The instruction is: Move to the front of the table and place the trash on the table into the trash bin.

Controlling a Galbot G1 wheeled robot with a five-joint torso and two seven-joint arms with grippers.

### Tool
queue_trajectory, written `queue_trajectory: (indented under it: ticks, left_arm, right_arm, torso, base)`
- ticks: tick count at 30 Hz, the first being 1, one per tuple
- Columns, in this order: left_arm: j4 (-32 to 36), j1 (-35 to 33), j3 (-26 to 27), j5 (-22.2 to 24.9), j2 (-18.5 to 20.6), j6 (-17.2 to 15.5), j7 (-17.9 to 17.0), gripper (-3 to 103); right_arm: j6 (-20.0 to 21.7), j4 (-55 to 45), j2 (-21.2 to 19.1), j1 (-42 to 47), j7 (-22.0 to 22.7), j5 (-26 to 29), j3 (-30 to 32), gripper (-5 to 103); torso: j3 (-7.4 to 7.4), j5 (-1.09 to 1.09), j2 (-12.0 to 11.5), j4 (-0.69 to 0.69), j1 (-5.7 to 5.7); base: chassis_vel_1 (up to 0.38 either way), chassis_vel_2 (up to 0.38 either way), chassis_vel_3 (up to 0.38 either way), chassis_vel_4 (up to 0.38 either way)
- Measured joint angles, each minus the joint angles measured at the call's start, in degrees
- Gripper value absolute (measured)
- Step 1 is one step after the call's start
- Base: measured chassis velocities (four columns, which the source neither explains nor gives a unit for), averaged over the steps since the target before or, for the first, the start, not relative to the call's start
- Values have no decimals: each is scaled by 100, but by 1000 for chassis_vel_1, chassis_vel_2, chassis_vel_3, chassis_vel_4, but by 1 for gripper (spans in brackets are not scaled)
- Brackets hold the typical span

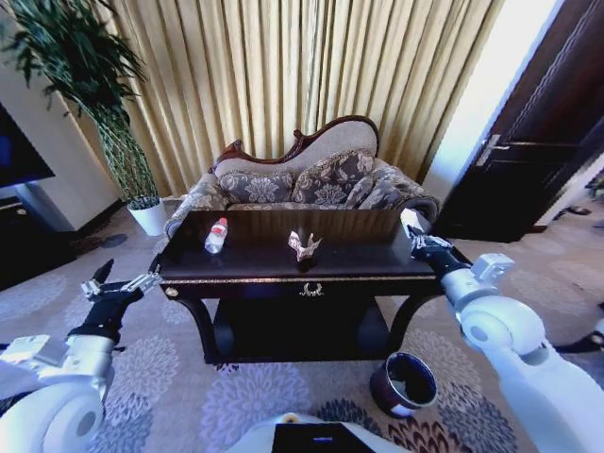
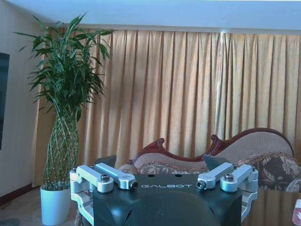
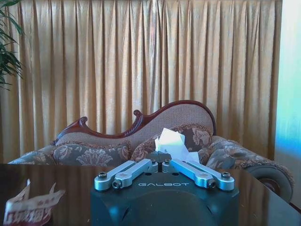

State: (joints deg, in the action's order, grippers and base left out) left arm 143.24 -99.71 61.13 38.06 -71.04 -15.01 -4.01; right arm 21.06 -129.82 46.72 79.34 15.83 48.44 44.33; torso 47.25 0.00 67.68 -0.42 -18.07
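Crumpled white paper scrap (image 3: 173, 142) sits clamped in the right gripper (image 1: 416, 238); round dark trash bin (image 1: 405, 382) lies at six o'clock below.

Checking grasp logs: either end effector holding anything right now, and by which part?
The right end effector is shut on a white scrap, pinched at its lower edge, over the table's right end. The left end effector is open and empty, left of the table.

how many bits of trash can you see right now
3. A bottle lies on the left part of the table, a crumpled wrapper sits near its middle, and a white scrap is held in the right gripper at the table's right end.
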Motion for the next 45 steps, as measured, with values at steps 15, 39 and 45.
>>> queue_trajectory:
  ticks: [15, 39, 45]
  left_arm:
    - [0, 6, 4, 0, 36, 21, -1, 100]
    - [0, -3, 78, 7, 39, 49, -29, 100]
    - [-1, -20, 91, -2, 32, 116, -24, 100]
  right_arm:
    - [-84, 67, 47, 86, -52, -158, -112, 0]
    - [-285, 5194, 1246, -825, -653, -2181, -1651, 0]
    - [-478, 6442, 1471, -1453, -714, -2511, -1854, 0]
  torso:
    - [1, 0, -1, 0, 0]
    - [1, 0, -2, -2, -1]
    - [1, 1, -2, 1, -2]
  base:
    - [153, -146, -152, 154]
    - [15, -15, -17, 12]
    - [0, 0, 0, 0]
